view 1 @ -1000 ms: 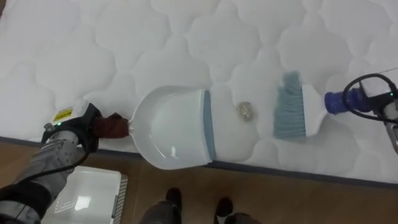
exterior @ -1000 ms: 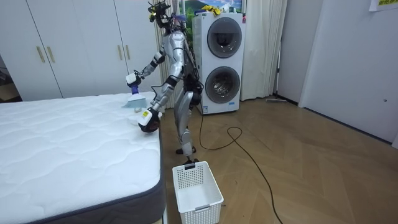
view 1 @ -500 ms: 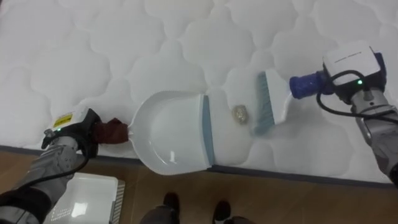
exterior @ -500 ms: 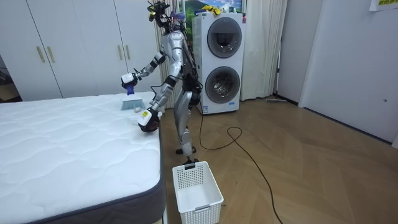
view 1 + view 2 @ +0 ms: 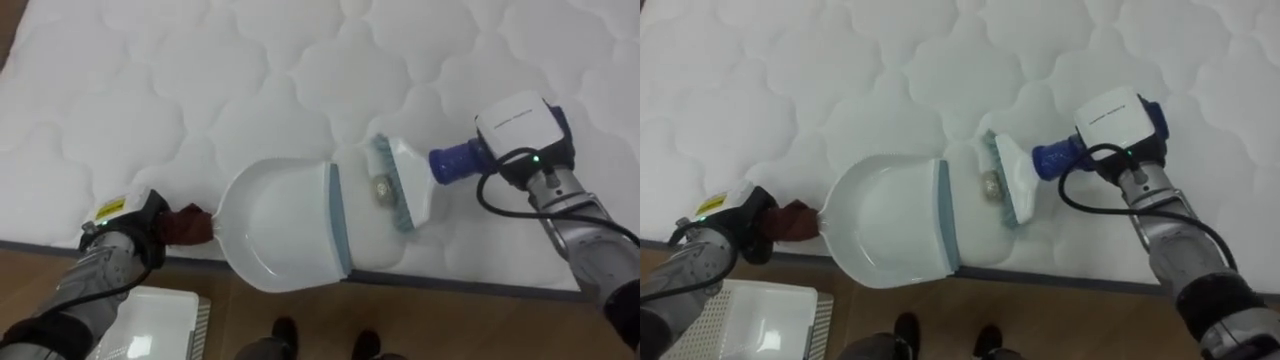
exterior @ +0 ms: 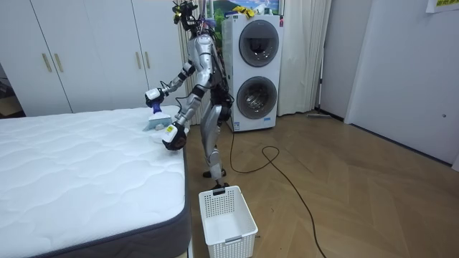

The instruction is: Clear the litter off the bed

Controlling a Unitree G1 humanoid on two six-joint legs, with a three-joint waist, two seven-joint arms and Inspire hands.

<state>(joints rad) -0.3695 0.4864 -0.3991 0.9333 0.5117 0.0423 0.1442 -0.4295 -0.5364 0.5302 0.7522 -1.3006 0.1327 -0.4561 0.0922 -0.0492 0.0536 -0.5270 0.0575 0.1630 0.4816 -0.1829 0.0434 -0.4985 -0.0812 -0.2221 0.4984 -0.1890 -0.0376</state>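
While left hand (image 5: 130,235) clamps dustpan (image 5: 280,225), right hand (image 5: 522,145) clamps brush (image 5: 402,192) on quilted white mattress (image 5: 200,80).

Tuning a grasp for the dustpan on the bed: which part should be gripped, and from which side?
Its dark red handle, the stub jutting from the narrow back end of the dustpan near the mattress edge. Come from the robot's left, as the left hand does: the wide lip faces right, toward the brush and the scrap.

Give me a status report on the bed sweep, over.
Left hand shut on dustpan handle, pan at mattress edge. Right hand shut on brush. Scrap between bristles and pan's lip. Nothing in the way.
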